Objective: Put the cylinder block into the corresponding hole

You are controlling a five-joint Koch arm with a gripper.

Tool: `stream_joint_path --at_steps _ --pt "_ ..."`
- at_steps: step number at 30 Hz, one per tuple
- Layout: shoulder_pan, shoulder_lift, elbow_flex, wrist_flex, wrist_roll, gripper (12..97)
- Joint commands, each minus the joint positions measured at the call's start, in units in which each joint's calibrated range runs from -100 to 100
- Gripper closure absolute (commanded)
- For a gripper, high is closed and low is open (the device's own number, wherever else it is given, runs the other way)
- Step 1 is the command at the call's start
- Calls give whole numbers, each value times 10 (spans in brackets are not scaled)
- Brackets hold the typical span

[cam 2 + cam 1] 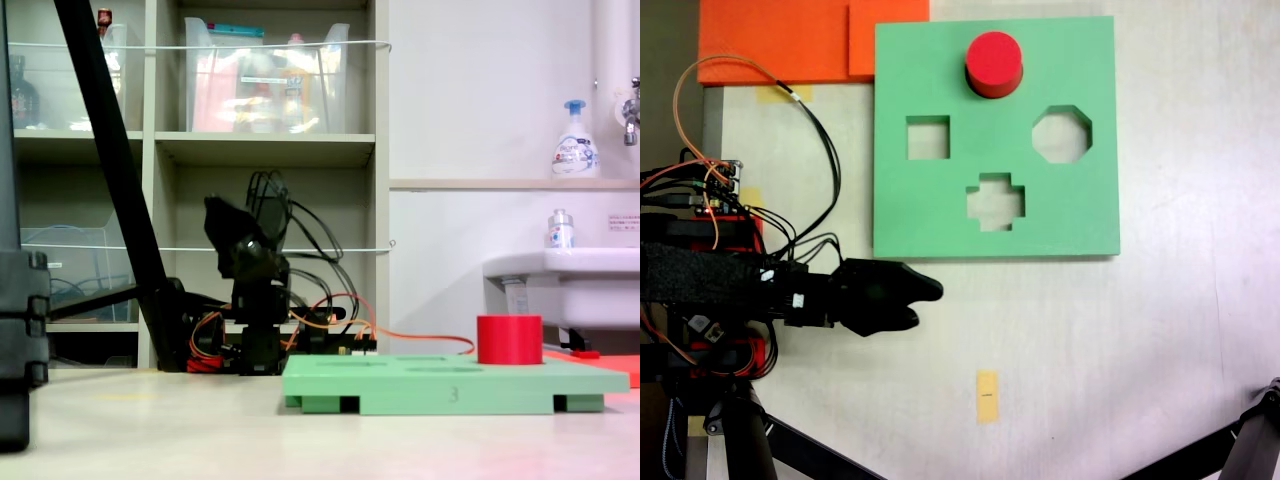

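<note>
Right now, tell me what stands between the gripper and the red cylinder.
Nothing visible does. The gripper sits off the green board, near its lower left corner. The red cylinder stands at the far edge; between them lie only the flat board and its cutouts.

Arm black throughout, with blocky segments; gripper of black moulded plastic with rounded tips; red base carrying a circuit board; orange and black cables loop from it.
</note>
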Motion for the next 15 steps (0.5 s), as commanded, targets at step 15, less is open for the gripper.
stream_joint_path --at_steps 15 --pt "28 -5 -91 -452 -164 571"
